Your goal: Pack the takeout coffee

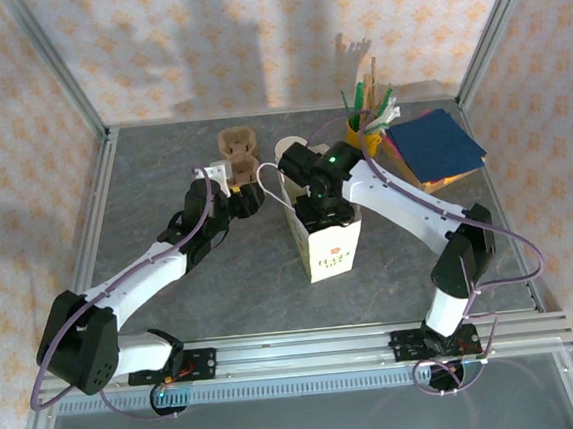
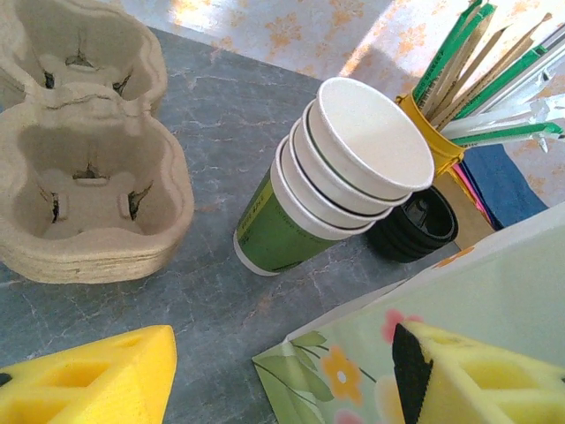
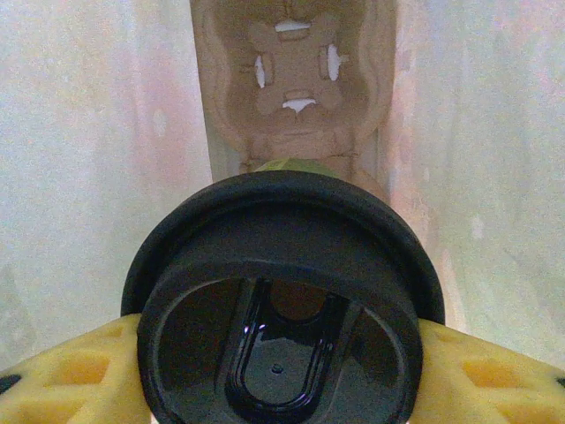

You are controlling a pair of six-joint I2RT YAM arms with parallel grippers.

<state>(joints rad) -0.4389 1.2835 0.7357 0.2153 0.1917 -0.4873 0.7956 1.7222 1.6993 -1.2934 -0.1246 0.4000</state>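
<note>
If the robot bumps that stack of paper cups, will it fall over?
Probably: the stack is tall on one narrow base. The top cup looks empty, so it's likely light and would slide or roll across the smooth table.

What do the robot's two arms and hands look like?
The left arm and right arm have white rounded links joined by black blocky joints, with a purple cable looped along each. A small green light glows on the right one. The left hand and right hand carry chunky yellow fingers with cut-out pockets; one has a black pad.
</note>
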